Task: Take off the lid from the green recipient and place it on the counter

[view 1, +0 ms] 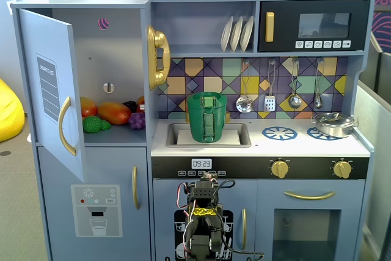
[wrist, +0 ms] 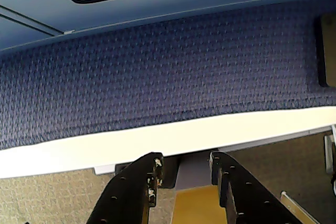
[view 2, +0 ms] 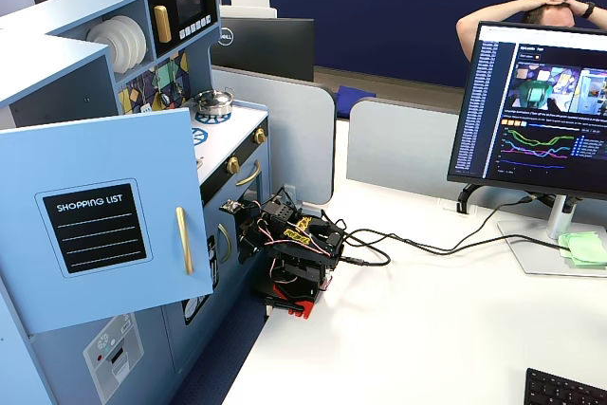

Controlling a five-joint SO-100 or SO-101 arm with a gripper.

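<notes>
In a fixed view the tall dark-green recipient (view 1: pixel 208 120) stands in the sink basin of the white counter (view 1: pixel 305 146). The green lid (view 1: pixel 208 96) sits on its rim, seen edge-on, with its blocky knob showing. My arm (view 1: pixel 204 218) is folded low in front of the kitchen's lower doors, far below the counter; it also shows in the side-on fixed view (view 2: pixel 294 248), where the open fridge door hides the recipient and lid. In the wrist view my gripper (wrist: pixel 185 162) is open and empty, pointing down at a blue mat (wrist: pixel 157 72).
A silver pan (view 1: pixel 333 124) sits on the right burner ring. The fridge door (view 1: pixel 52 90) stands open at left, with toy fruit (view 1: pixel 113 113) inside. Utensils (view 1: pixel 269 90) hang behind the counter. A monitor (view 2: pixel 541 106) and cables (view 2: pixel 417 244) are on the white table.
</notes>
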